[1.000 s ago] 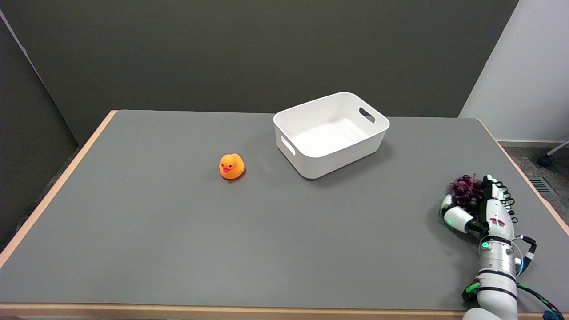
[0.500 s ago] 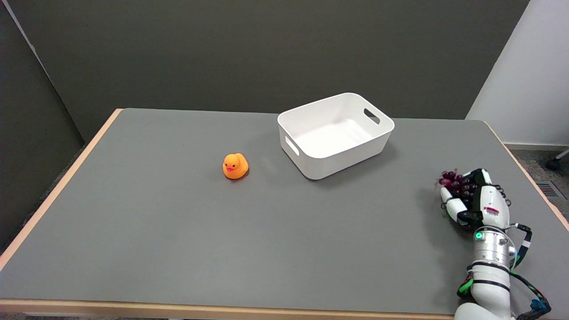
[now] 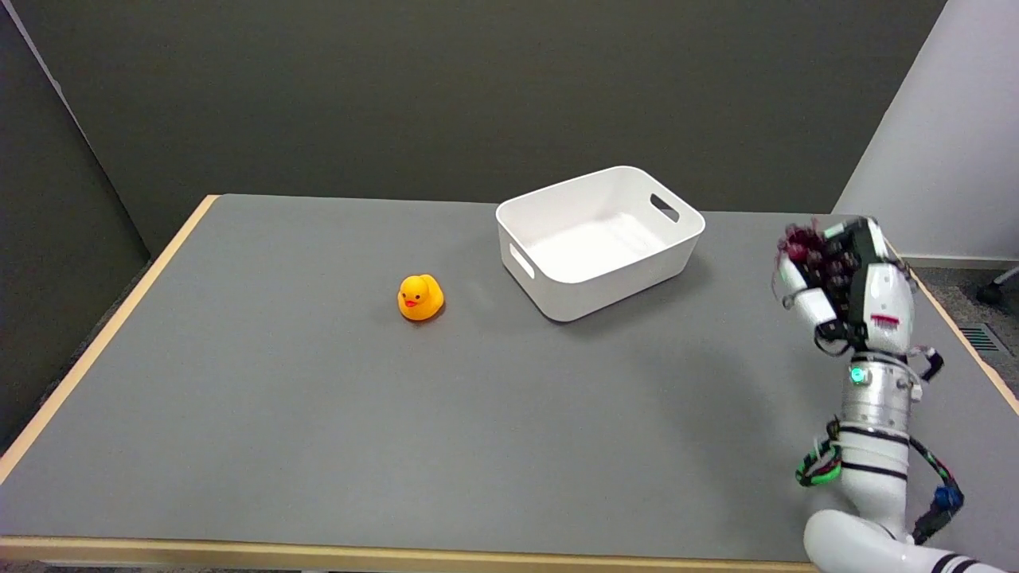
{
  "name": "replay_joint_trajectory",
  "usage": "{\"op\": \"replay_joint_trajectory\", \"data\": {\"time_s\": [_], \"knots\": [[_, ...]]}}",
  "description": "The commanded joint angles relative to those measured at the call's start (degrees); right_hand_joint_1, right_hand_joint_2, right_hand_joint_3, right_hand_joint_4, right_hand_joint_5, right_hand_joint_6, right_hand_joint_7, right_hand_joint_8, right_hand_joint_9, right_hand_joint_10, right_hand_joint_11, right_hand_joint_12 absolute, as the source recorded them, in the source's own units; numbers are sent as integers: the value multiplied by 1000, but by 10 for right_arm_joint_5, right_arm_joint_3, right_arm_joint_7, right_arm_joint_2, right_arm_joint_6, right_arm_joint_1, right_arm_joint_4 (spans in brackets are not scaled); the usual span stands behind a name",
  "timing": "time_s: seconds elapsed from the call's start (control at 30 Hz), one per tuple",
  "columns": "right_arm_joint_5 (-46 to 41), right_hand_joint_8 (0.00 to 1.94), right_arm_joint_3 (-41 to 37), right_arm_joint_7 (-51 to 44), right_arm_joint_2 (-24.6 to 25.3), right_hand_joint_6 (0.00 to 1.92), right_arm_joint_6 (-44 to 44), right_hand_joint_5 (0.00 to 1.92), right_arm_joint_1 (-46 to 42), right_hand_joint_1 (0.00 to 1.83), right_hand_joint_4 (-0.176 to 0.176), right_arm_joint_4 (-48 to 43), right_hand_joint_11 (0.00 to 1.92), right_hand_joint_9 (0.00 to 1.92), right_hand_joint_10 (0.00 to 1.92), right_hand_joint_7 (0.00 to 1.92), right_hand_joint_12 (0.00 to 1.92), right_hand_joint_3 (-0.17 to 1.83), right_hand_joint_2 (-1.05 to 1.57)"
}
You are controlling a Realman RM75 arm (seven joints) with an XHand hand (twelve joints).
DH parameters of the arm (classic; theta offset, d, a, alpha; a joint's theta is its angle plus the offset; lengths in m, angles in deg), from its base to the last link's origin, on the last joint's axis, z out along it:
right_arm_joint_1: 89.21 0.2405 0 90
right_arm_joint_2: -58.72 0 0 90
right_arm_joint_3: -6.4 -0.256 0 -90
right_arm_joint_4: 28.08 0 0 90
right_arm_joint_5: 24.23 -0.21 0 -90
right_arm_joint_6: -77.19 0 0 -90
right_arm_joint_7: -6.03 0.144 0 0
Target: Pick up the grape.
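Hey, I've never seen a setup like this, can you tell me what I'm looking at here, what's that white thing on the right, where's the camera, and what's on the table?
The white jointed thing at the lower right is a robot arm, steered remotely by a person. It ends in a black-and-white robot hand with several fingers. The picture comes from a camera mounted above the near side of the table, looking down and across it.

The hand grips a bunch of dark purple grapes and holds it raised in the air, clear of the surface. Picking up the grapes is its job.

On the grey table with a pale wood edge sit two other things: a small orange rubber duck left of the middle, and a white plastic bin with cut-out handles farther back, with nothing visible inside. Behind the table is a dark wall.
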Motion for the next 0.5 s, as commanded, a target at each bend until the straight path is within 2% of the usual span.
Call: {"op": "replay_joint_trajectory", "data": {"time_s": [0.03, 0.27, 0.5], "knots": [[250, 1560, -101, 16, -17, 1734, 112, 310, 56, 1116, -176, -160, 553, 736, 1290, 728, 1916, 7, 1380], [216, 1564, -40, 34, 4, 1734, 171, 308, 214, 1115, -176, -51, 544, 733, 1284, 727, 1914, 11, 1379], [160, 1579, 62, 68, 42, 1724, 313, 305, 380, 1123, -176, 125, 573, 675, 1390, 719, 1921, 143, 1315]]}}
